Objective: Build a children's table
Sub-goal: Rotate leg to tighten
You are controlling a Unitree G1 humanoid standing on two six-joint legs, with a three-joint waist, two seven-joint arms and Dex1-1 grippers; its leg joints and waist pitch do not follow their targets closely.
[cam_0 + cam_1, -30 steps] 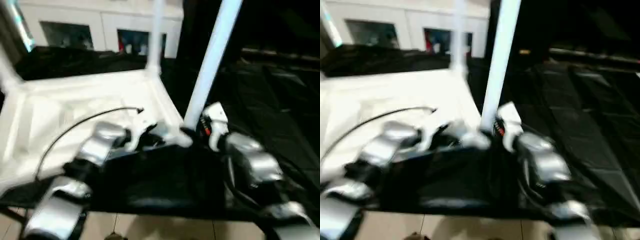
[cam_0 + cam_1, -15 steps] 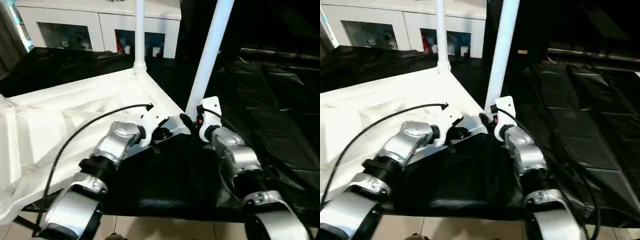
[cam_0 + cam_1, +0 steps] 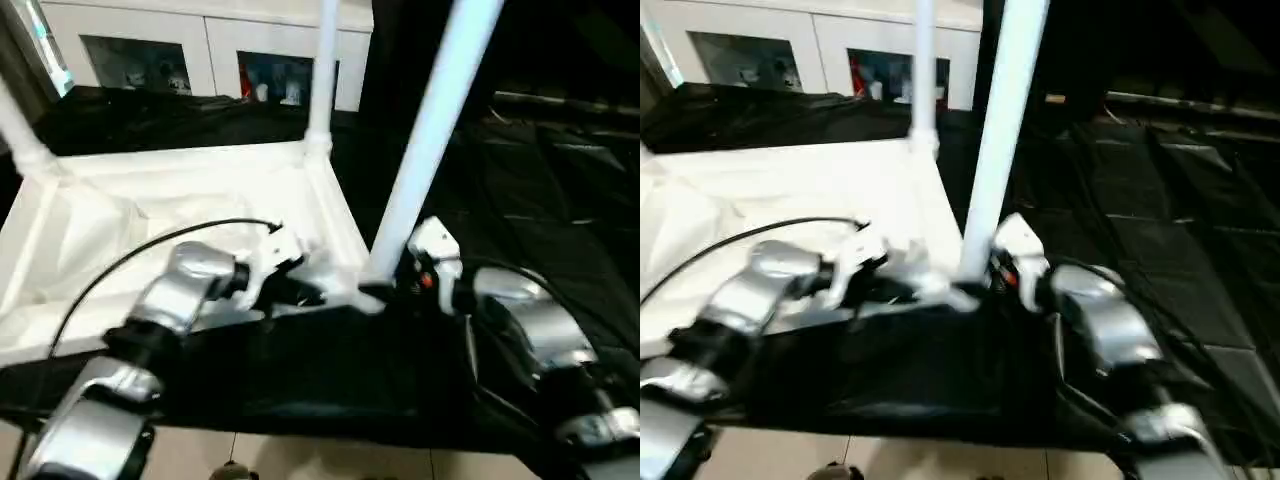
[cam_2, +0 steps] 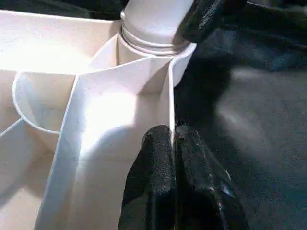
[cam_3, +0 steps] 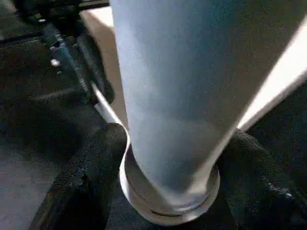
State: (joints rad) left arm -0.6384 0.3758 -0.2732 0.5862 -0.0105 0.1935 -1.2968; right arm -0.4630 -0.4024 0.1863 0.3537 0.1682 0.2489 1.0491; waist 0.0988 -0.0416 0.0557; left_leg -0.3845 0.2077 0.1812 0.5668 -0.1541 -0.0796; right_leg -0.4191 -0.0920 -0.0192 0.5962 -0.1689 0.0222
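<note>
The white tabletop point(image 3: 180, 190) lies underside up on a black-draped surface. A white leg point(image 3: 430, 140) stands in its near right corner socket, and two more legs point(image 3: 320, 70) point(image 3: 20, 130) stand in the far corners. My left gripper point(image 4: 172, 139) is shut on the thin rim wall of the tabletop point(image 4: 120, 105), just beside that near corner. My right gripper point(image 3: 385, 285) reaches the base of the near leg point(image 5: 168, 96) from the right. Its fingers point(image 5: 91, 163) stand spread on both sides of the leg's flared end, close to it.
A white glass-door cabinet point(image 3: 210, 60) stands behind the work. Black sheeting point(image 3: 540, 170) covers the surface to the right and in front. A black cable point(image 3: 150, 250) arcs over my left forearm. Pale floor point(image 3: 300, 460) shows at the near edge.
The tabletop has turned with its legs, and my arms have moved. Both grippers stay at the tabletop's near right corner, and the leg still stands in its socket.
</note>
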